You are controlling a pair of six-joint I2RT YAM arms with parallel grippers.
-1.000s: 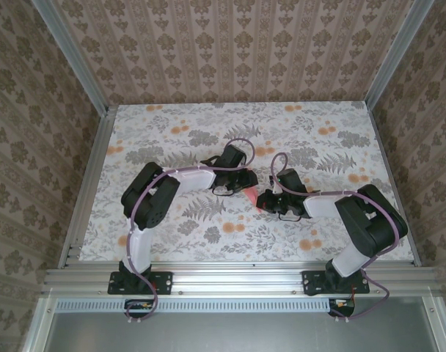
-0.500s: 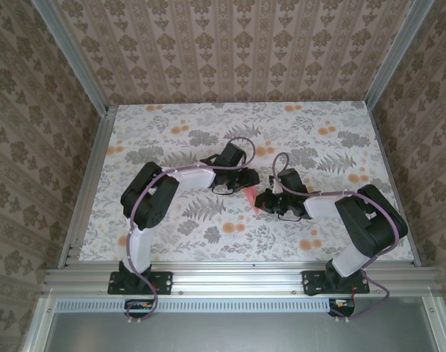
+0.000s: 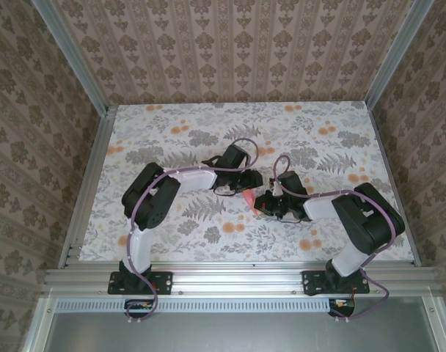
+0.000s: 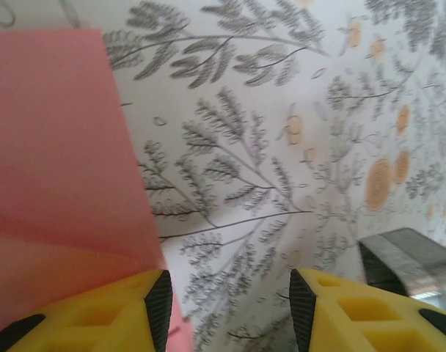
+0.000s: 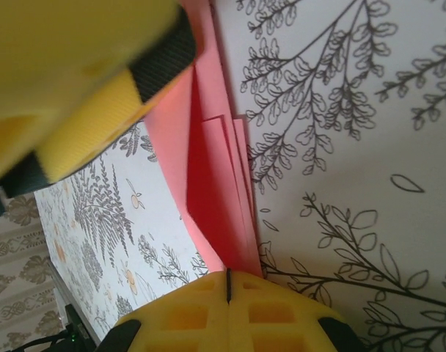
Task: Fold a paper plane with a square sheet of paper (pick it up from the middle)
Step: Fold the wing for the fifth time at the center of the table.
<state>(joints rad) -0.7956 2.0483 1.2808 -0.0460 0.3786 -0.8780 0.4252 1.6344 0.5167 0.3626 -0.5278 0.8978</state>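
The paper plane (image 3: 249,197) is a slim folded piece of salmon paper, lying mid-table between the two arms. Several stacked layers of it (image 5: 216,183) run into my right gripper (image 5: 228,277), which is shut on its narrow end. In the top view the right gripper (image 3: 261,202) sits just right of the paper. My left gripper (image 4: 227,297) is open with only tablecloth between its pads, and its left finger (image 4: 98,315) lies over the paper's edge (image 4: 54,147). From above, the left gripper (image 3: 251,181) hovers just behind the paper.
The table (image 3: 172,125) wears a cloth printed with grey ferns and orange flowers. Patterned walls and aluminium rails (image 3: 87,183) close it in. The left gripper's yellow finger (image 5: 83,66) looms in the right wrist view. A grey part (image 4: 410,257) shows at the right of the left wrist view.
The two grippers have edged closer together over the paper. The right gripper has kept its hold on the folded paper.
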